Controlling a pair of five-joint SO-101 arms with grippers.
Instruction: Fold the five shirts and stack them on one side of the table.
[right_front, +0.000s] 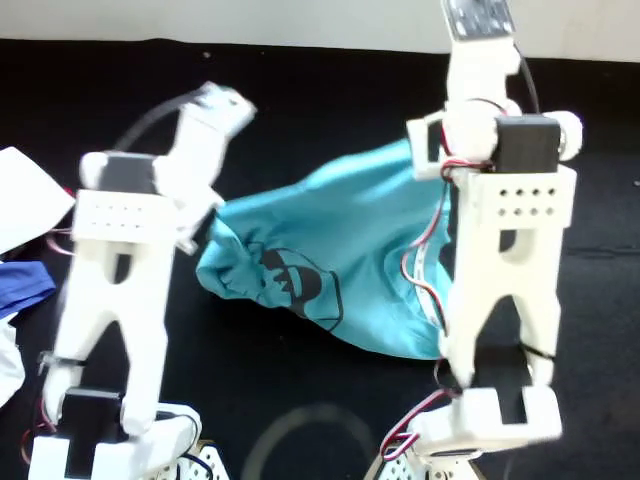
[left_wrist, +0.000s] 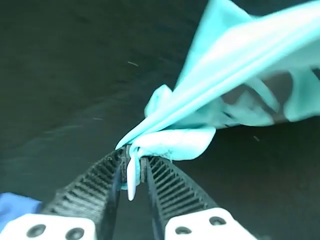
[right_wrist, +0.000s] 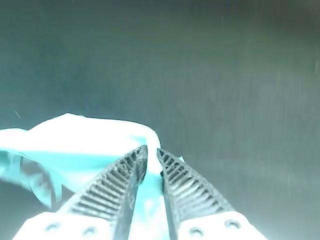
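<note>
Okay, left jaws first: clenched almost fully, with a bunched fold of the teal shirt (left_wrist: 240, 55) pinched between the ribbed pads (left_wrist: 167, 182). A small tail of fabric hangs down through the slit between them. From that pinch the cloth stretches away in taut pleats above the black desk (left_wrist: 60, 75). A bit of blue cloth (left_wrist: 15, 210) shows beside the left jaws' base.

Right jaws: also nearly closed, just a narrow slit at the tips, grasping the teal shirt (right_wrist: 85, 135); fabric sits between and under the ribbed pads (right_wrist: 187, 187) and bulges out to one side.

From the high view I see the left arm (right_front: 120, 290) and right arm (right_front: 500, 250) standing at either end of the teal shirt (right_front: 340, 250), which is slung between them mid-desk, its left end crumpled. It carries a dark print (right_front: 290, 285) that I cannot read. At the desk's (right_front: 300, 90) left edge lie the blue cloth (right_front: 20, 280) and a white cloth (right_front: 25, 195), well apart from the shirt.
</note>
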